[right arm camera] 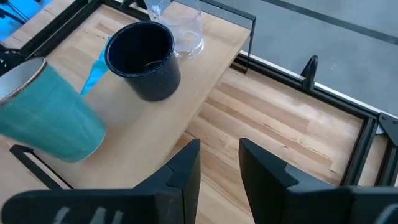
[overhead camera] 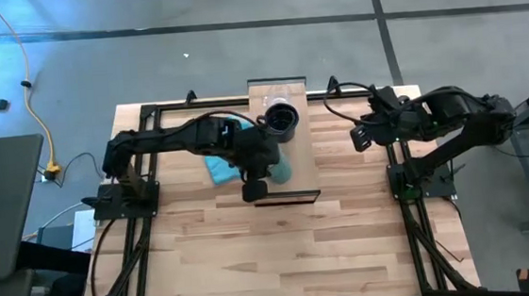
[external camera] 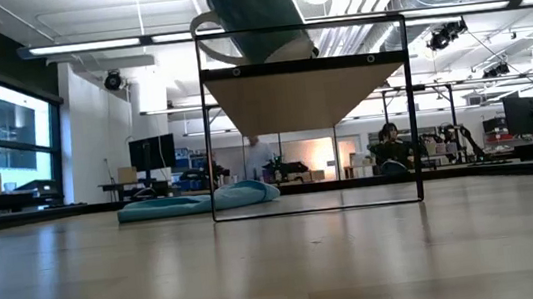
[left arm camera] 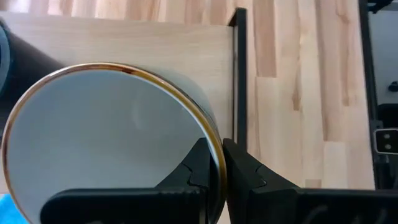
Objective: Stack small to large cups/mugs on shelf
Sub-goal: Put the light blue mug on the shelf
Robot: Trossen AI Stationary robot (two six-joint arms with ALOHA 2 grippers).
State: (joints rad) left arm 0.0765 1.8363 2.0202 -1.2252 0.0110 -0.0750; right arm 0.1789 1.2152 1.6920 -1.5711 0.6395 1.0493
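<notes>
A mug, teal outside [right arm camera: 53,118] and white inside [left arm camera: 106,143] with a white handle [external camera: 202,38], hangs tilted over the near end of the light-wood shelf [overhead camera: 301,169]. My left gripper [left arm camera: 219,152] is shut on its rim. Farther back on the shelf stands a black mug [right arm camera: 142,59] on its base, and behind it a clear glass cup [right arm camera: 185,31]. My right gripper [right arm camera: 219,152] is open and has nothing between its fingers, above the table to the shelf's right [overhead camera: 359,139]. My left gripper pinches the mug's gold-edged rim [left arm camera: 217,134], with one finger [left arm camera: 198,168] inside the mug and the other [left arm camera: 242,171] outside the wall. The fingers slant downward. The mug is tilted [external camera: 256,15]; whether its bottom touches the shelf top I cannot tell.
A teal cloth [overhead camera: 219,168] lies on the table just left of the shelf [external camera: 197,202]. The shelf has a thin black frame [external camera: 302,65]. Black arm mounts stand at both sides of the table [overhead camera: 121,192] [overhead camera: 418,178]. The table's near half is bare wood [overhead camera: 273,251].
</notes>
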